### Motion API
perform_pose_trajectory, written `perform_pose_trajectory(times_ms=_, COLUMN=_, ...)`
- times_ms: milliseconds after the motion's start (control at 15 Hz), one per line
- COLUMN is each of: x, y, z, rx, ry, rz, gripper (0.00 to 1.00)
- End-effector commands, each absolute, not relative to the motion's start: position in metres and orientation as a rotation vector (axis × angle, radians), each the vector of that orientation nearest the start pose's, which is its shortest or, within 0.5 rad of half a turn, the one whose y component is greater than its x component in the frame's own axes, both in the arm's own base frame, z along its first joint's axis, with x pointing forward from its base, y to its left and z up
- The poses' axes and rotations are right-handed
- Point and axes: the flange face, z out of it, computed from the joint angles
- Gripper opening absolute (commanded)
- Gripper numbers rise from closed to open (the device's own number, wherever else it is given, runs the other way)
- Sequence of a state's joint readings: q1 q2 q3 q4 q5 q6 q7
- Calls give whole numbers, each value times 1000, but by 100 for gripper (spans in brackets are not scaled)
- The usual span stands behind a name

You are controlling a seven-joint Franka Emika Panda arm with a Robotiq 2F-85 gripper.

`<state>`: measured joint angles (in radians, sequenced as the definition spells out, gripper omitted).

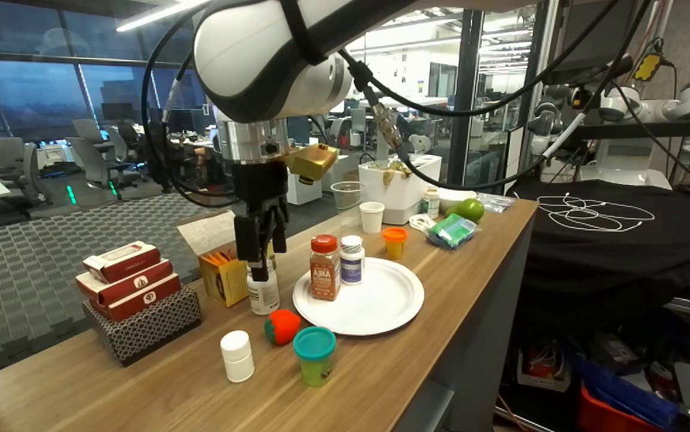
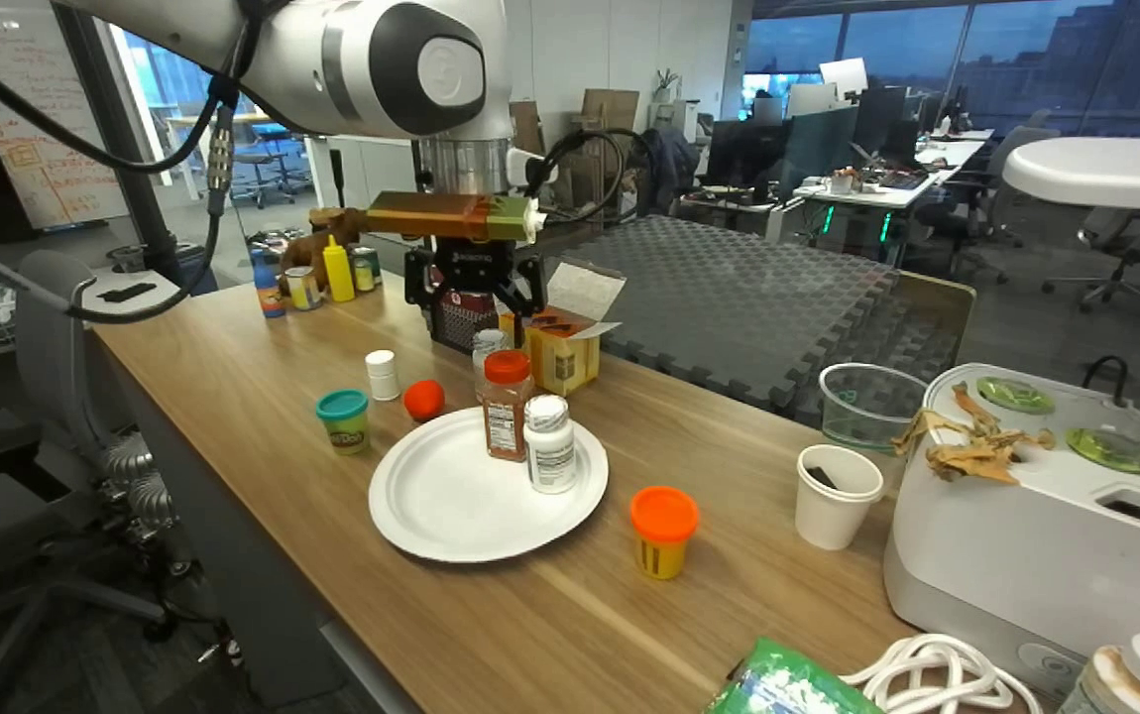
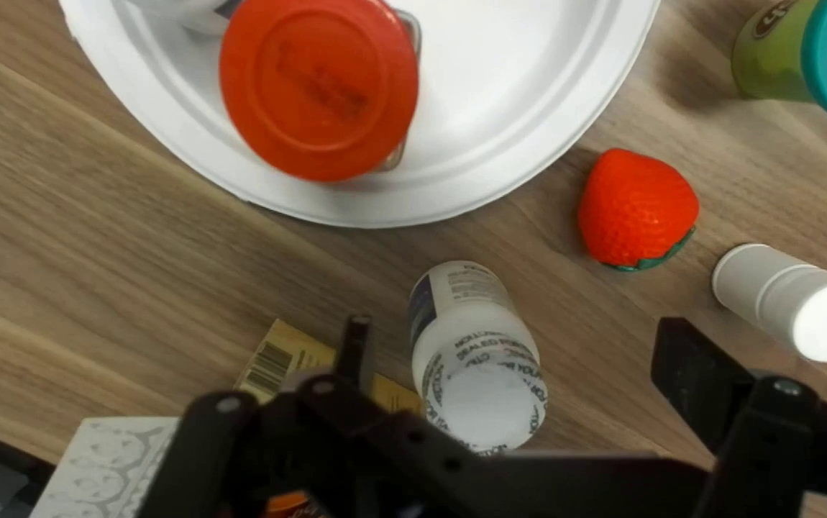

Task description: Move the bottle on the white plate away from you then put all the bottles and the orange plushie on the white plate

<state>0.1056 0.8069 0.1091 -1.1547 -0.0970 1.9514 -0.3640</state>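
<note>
See the gripper (image 3: 515, 349) released, with jaws spread wide above the bench (image 2: 748, 535); read ROBOTIQ across its black body in an exterior view; find a white bottle (image 3: 482, 360) standing upright below, framed between the two fingers (image 3: 701, 381) in the wrist view, with a gap on either side; cannot tell the height of the fingertips against its cap; make out SEALED FOR on the printed film round that cap, and blurred fine print on the label; see the white plate (image 2: 441, 496) nearby, bearing the red-capped bottle (image 1: 324, 276), upright, with AJIKA on its label; just beside that, also on the plate, spot a white-capped bottle (image 1: 352, 264) with a purple-blue label, in lettering too small to read; find the orange plushie (image 3: 636, 208), strawberry-shaped, on the bench just outside the plate's rim; near it, note a plain white bottle (image 3: 791, 302), upright, and a teal-lidded green tub (image 1: 315, 360) marked Play-Doh in an exterior view; across the plate from these, spot an orange-lidded tub (image 2: 664, 535), and beyond it a white appliance (image 2: 1026, 555) lettered FEED; find a yellow box (image 1: 225, 282) beside the white bottle, with a barcode visible in the wrist view; read OMEGA on the topmost of the red boxes (image 1: 141, 283), stacked on a patterned box (image 1: 147, 327).
</note>
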Motion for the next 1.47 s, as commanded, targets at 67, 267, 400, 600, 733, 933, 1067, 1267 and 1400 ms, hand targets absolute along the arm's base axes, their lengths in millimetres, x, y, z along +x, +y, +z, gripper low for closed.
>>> perform_pose_trajectory(times_ms=67, x=762, y=135, z=313, rx=-3063, ry=-876, rz=-14, gripper=100)
perform_pose_trajectory(times_ms=267, x=767, y=135, z=311, rx=-3056, ry=-875, rz=-32, gripper=66)
perform_pose_trajectory(times_ms=400, x=768, y=136, z=311, rx=-3056, ry=-876, rz=-40, gripper=49)
perform_pose_trajectory(times_ms=600, x=770, y=138, z=314, rx=-3054, ry=-881, rz=-54, gripper=27)
perform_pose_trajectory(times_ms=733, x=769, y=138, z=320, rx=-3055, ry=-883, rz=-66, gripper=21)
perform_pose_trajectory(times_ms=933, x=765, y=132, z=328, rx=-3065, ry=-846, rz=-43, gripper=21)
perform_pose_trajectory(times_ms=1067, x=763, y=124, z=335, rx=-3088, ry=-807, rz=-41, gripper=21)
perform_pose_trajectory(times_ms=1267, x=759, y=113, z=348, rx=-3136, ry=-765, rz=-32, gripper=20)
perform_pose_trajectory(times_ms=1400, x=753, y=108, z=359, rx=-3151, ry=-747, rz=-8, gripper=20)
